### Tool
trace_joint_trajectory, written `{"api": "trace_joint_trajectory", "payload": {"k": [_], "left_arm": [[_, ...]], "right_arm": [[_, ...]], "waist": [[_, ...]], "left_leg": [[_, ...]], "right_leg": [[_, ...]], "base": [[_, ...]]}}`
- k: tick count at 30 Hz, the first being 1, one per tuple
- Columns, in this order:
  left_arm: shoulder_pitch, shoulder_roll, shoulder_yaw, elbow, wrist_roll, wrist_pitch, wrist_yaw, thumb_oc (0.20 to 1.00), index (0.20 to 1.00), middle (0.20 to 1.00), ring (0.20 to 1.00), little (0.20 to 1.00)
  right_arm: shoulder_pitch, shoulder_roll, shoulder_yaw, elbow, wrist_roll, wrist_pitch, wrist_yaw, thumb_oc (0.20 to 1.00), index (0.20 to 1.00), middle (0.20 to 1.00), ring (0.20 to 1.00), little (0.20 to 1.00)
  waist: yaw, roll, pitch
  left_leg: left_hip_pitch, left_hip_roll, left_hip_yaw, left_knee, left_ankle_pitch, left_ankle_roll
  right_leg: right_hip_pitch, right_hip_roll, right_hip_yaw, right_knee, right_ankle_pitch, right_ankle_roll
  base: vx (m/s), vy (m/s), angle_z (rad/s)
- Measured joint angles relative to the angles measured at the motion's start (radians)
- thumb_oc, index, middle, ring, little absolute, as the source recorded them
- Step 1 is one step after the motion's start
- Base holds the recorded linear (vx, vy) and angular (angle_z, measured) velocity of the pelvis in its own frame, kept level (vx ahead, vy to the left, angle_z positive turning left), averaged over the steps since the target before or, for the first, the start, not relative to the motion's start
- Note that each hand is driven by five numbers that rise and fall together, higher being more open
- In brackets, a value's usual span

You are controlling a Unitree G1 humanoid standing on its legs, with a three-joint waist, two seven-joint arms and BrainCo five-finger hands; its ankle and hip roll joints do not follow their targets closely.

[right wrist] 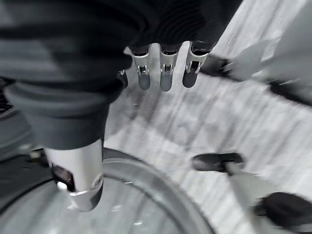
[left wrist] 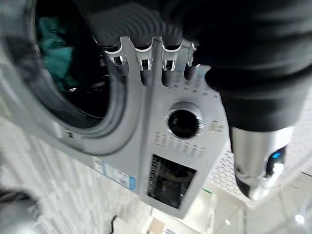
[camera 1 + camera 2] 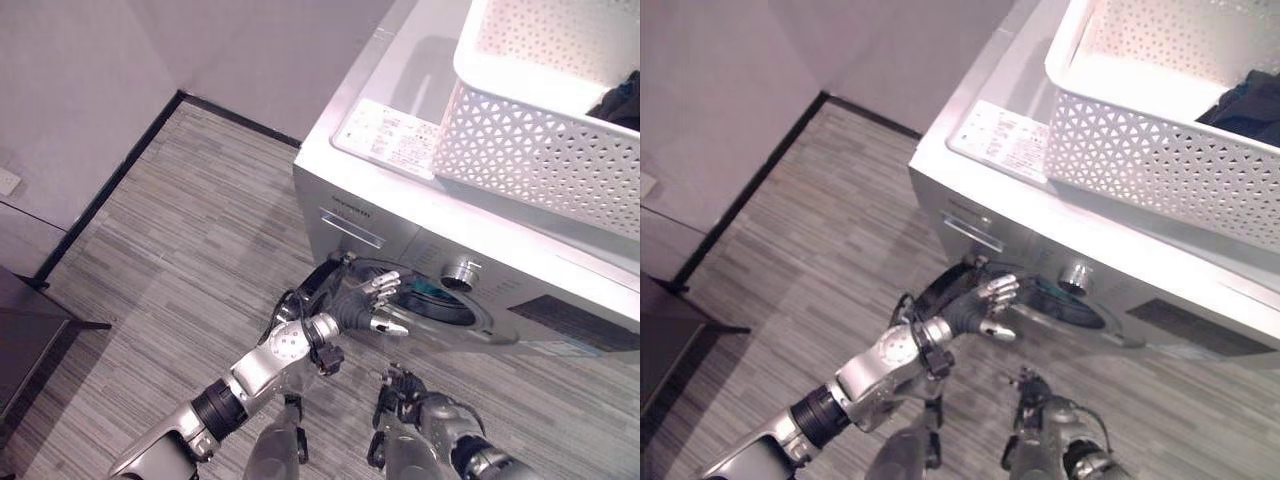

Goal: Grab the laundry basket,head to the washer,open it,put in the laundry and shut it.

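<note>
A: Logged the front-loading washer [image 3: 400, 240] first, silver, standing on striped grey flooring [image 3: 190, 240]. Noted the white lattice laundry basket [image 3: 520, 150] resting on its top, with dark laundry [image 3: 1245, 100] inside, not yet unloaded.

B: Agreed. Spotted a teal cloth [image 2: 51, 36] inside the drum, past the round door opening [image 3: 440, 305]. Could not tell whether glass covered that opening or not.

A: Same here. Saw a curved silver rim [image 1: 161, 190] just below the right hand [image 3: 400, 390], possibly the door's ring; left that unconfirmed.

B: Placed the left hand [image 3: 370, 300] at the opening's near edge, fingers straight and slightly apart, clamped on nothing. Read the control dial [image 2: 184, 121] and the dark display panel [image 2: 168, 178] beyond the fingertips.

A: Recorded the right hand low, but well above the floor, fingers likewise straight and spread, empty.

B: Judged the step as loading: drum partly fed, basket holding the rest. Advised as follows. Lift for the dark laundry from above, over the basket rim, not through the lattice. Curl fully round the bundle so nothing trails. Push it deep, past the door seal, beside the teal cloth. Check for any fabric over the lip before swinging the door. Press the door near its latch side, flat-fingered, well clear of the dial.
</note>
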Motion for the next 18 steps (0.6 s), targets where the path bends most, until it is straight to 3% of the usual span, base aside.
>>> {"api": "trace_joint_trajectory", "payload": {"k": [6,14,17,18], "left_arm": [[0.009,0.054,-0.001,-0.001,-0.010,0.003,-0.001,1.000,1.000,1.000,1.000,1.000],[0.015,0.066,0.002,0.003,0.000,0.016,0.005,1.000,1.000,1.000,1.000,1.000],[0.026,0.073,0.015,0.037,0.056,0.019,0.012,1.000,1.000,1.000,1.000,1.000],[0.045,0.084,0.036,0.037,0.084,0.019,0.007,1.000,1.000,1.000,1.000,1.000]], "right_arm": [[-0.079,0.024,0.001,0.012,0.056,-0.001,-0.006,1.000,1.000,1.000,1.000,1.000],[-0.034,0.046,0.003,-0.002,0.066,-0.002,-0.010,1.000,1.000,1.000,1.000,1.000],[0.063,0.020,-0.045,0.016,0.067,-0.005,-0.018,1.000,1.000,1.000,1.000,1.000],[0.101,0.019,-0.117,0.011,0.068,-0.008,0.001,1.000,1.000,1.000,1.000,1.000]], "waist": [[0.047,0.007,0.004],[0.046,0.002,0.009],[0.027,-0.033,0.036],[0.021,-0.044,0.041]], "left_leg": [[0.000,-0.002,-0.002,0.000,0.000,0.000],[-0.007,-0.003,-0.021,0.003,0.000,0.000],[-0.009,-0.003,-0.016,0.003,-0.001,0.001],[-0.008,-0.003,-0.004,0.005,-0.004,0.005]], "right_leg": [[0.001,-0.002,-0.003,0.000,-0.001,0.001],[0.005,-0.001,-0.017,0.000,-0.005,0.005],[-0.003,-0.001,-0.008,0.000,-0.004,0.006],[-0.007,-0.001,0.002,0.000,-0.004,0.005]], "base": [[0.00,-0.001,0.01],[-0.01,-0.007,0.05],[0.00,0.038,-0.04],[0.02,0.068,-0.26]]}}
